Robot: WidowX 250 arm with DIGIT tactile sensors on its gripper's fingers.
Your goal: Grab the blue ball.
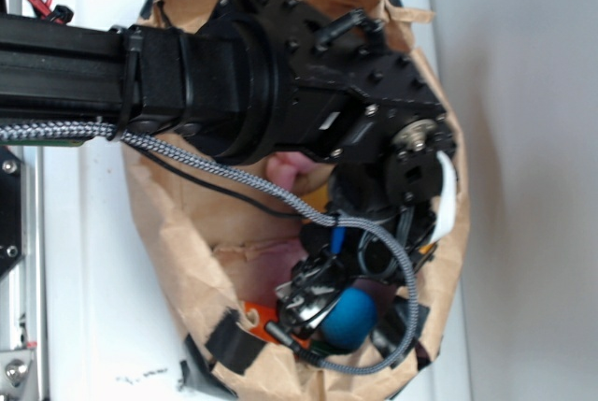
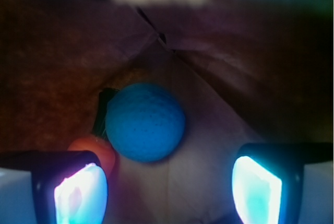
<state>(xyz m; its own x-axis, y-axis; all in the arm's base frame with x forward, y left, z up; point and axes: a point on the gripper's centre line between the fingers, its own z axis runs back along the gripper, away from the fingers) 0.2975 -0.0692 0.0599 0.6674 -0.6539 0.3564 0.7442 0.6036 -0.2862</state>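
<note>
The arm [image 1: 234, 74] reaches from the left into a brown paper bag [image 1: 168, 223] that lies on a white worktop [image 1: 84, 261]; its black wrist fills most of the bag's mouth; a braided cable [image 1: 187, 153] runs along the arm and loops round past the ball [image 1: 348, 319], which shows near the bag's lower edge, partly hidden by the black gear around it; a bit of orange carrot [image 1: 254, 312] lies just to its left, and something pink [image 1: 285, 172] and something yellow [image 1: 318, 197] peep out from under the wrist, too hidden to name.

In the wrist view the ball [image 2: 145, 121] rests on the bag's paper floor [image 2: 209, 130], below where the creases meet; the carrot [image 2: 96, 148] touches its lower left side, with a dark green stem [image 2: 103, 110] running up beside the ball; the gripper [image 2: 169, 190] has its jaws wide apart, one finger [image 2: 81, 192] at the lower left and the other at the lower right, both lit pale blue; the ball sits beyond the fingertips and somewhat toward the left one, not between them and not touched by either.
</note>
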